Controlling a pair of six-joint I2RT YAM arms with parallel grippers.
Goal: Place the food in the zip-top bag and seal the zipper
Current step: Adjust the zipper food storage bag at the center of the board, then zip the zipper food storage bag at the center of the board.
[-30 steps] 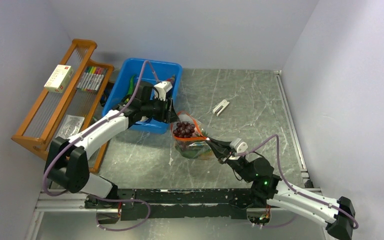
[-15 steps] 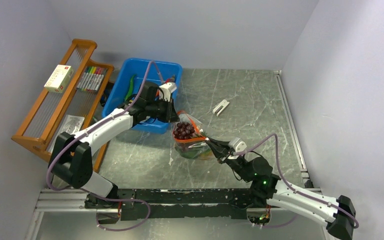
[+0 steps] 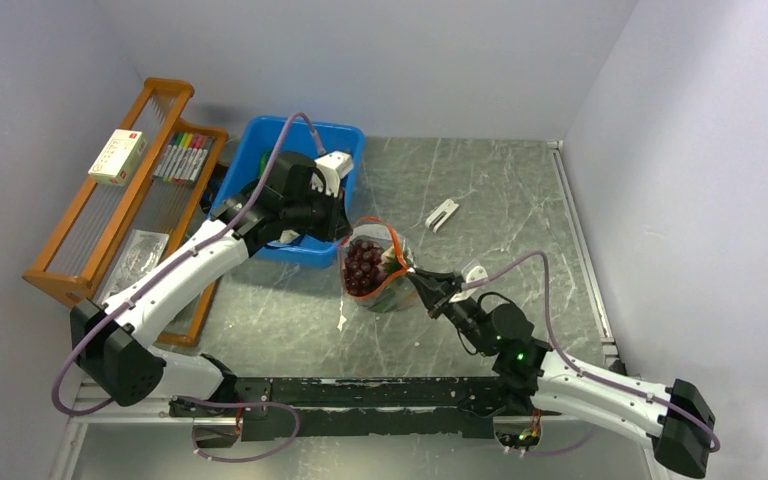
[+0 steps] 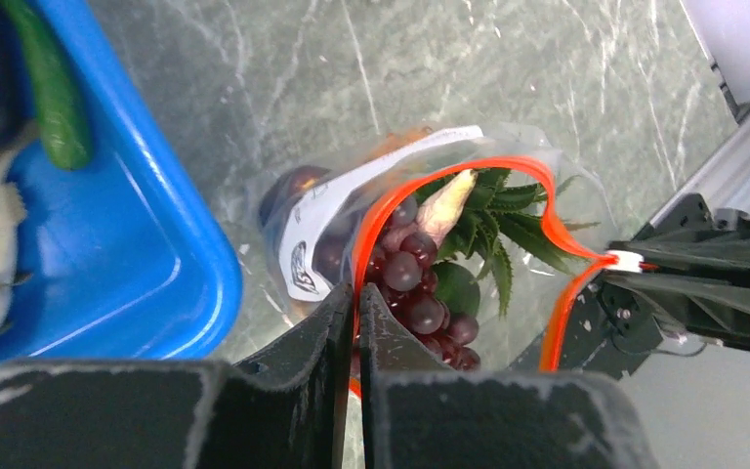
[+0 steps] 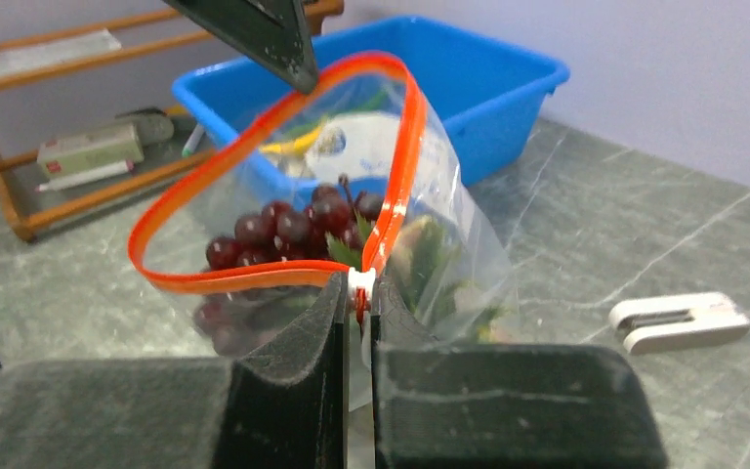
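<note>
1. Top external: I see the zip-top bag point(image 3: 385, 296) standing on the worktop point(image 3: 500, 240) just in front of the blue bin point(image 3: 260, 150), held between my two arms. The left gripper point(image 3: 346, 236) is pressed together on the far-left side of the zipper point(image 3: 397, 252). The right gripper point(image 3: 416, 281) pinches its near-right end. Dark red grapes point(image 3: 363, 265) fill the bag's mouth. A white clip point(image 3: 442, 214) lies well apart, further back on the right.
2. Left wrist: my fingers are closed with only the red strip between them. The mouth gapes in a wide loop. Inside it I see the grapes and the green pineapple leaves point(image 4: 503, 225), with a white label on the bag's wall. The white tab point(image 4: 627, 261) sits at the right gripper's tips.
3. Right wrist: my fingers pinch the white tab. From there the zipper loops up to the left gripper's tip at the top. The strip is unsealed, the food sits low in the bag, and the blue bin stands behind it.
</note>
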